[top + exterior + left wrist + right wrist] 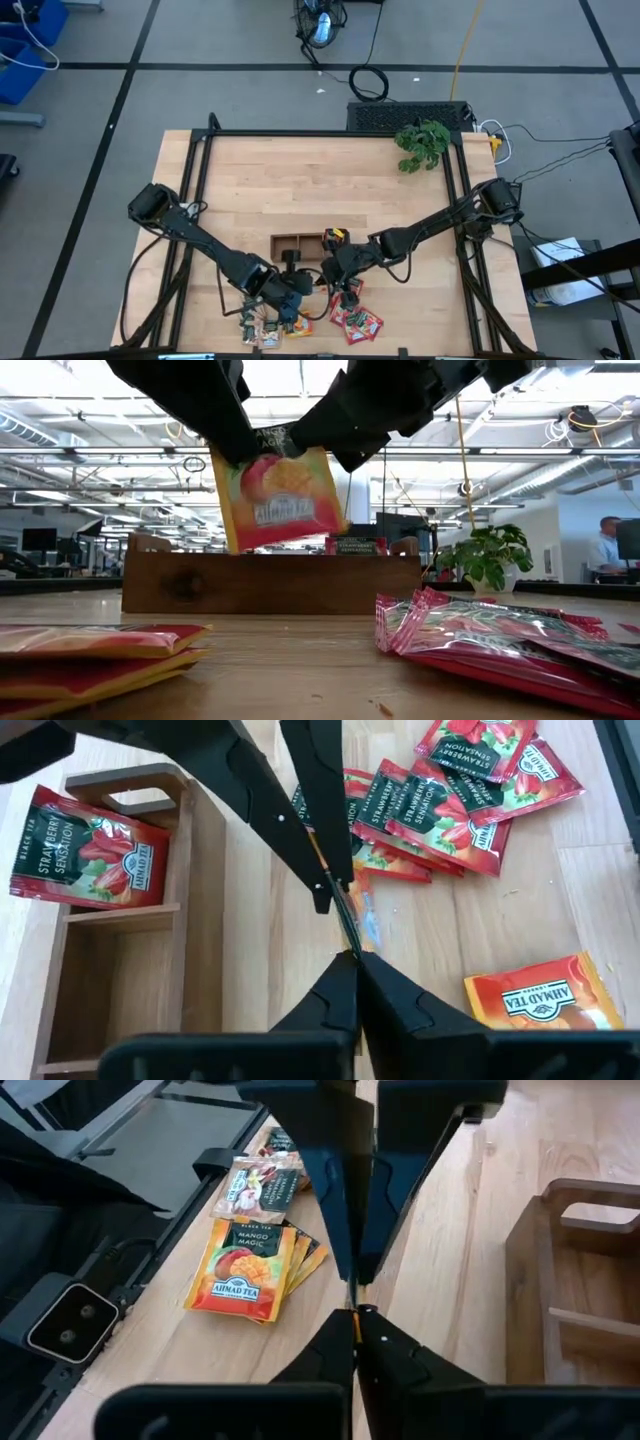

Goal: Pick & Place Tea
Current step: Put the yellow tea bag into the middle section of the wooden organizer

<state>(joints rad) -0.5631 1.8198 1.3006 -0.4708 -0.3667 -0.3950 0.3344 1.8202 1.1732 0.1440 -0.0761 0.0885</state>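
An orange mango tea sachet [280, 495] hangs in the air in front of the brown tray [270, 582], above the table's near middle. Both grippers are shut on its top, my left gripper [228, 448] at its left end and my right gripper [338, 445] at its right end. The two wrist views show the sachet edge-on, my left gripper [350, 955] facing my right gripper [355, 1312] tip to tip. A red strawberry sachet [85, 845] lies in one end compartment of the tray [120, 970]. My left gripper pinches the sachet's upper left corner [236, 462] between its two fingers, slanting down from the table's left. The sachet hangs below the fingers, a little tilted, clear of the table. My right gripper pinches the sachet's top edge near its right corner [322, 452] between its two fingers, slanting down from the table's right. In its wrist view the sachet shows only as a thin edge [352, 1292] between the fingertips.
Red sachets [355, 320] lie piled near the front edge to the right. Orange sachets [245, 1265] lie stacked to the left. A leafy plant [422, 145] stands at the far right. A person [605, 545] is in the room beyond.
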